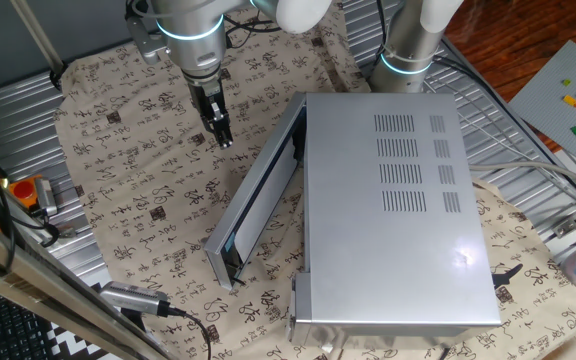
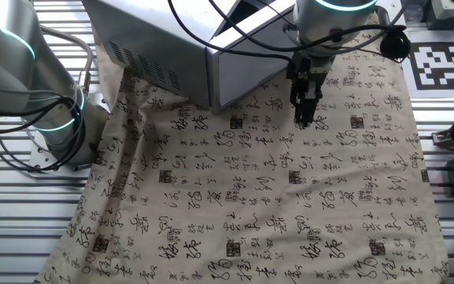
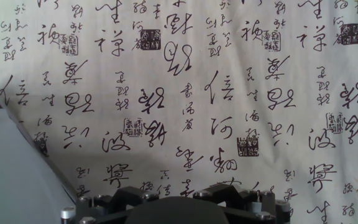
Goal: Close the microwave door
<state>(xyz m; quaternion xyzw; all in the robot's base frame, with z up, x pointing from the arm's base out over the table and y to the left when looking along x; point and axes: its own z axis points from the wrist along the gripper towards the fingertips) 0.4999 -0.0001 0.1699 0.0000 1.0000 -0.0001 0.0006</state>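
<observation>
Currently the gripper (image 1: 222, 135) hangs over the calligraphy cloth (image 1: 138, 210), jaws apparently together and empty, near the microwave door (image 1: 258, 195), which stands ajar at nine o'clock of the microwave (image 1: 398, 200). This looks like the approach step; next, press the door's outer face toward three o'clock.

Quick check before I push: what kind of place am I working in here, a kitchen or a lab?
Most likely a robotics lab bench, not a kitchen. The microwave sits on a calligraphy-print cloth spread over a slatted metal table, a printed marker tag lies nearby, and cables run around the edges.
</observation>
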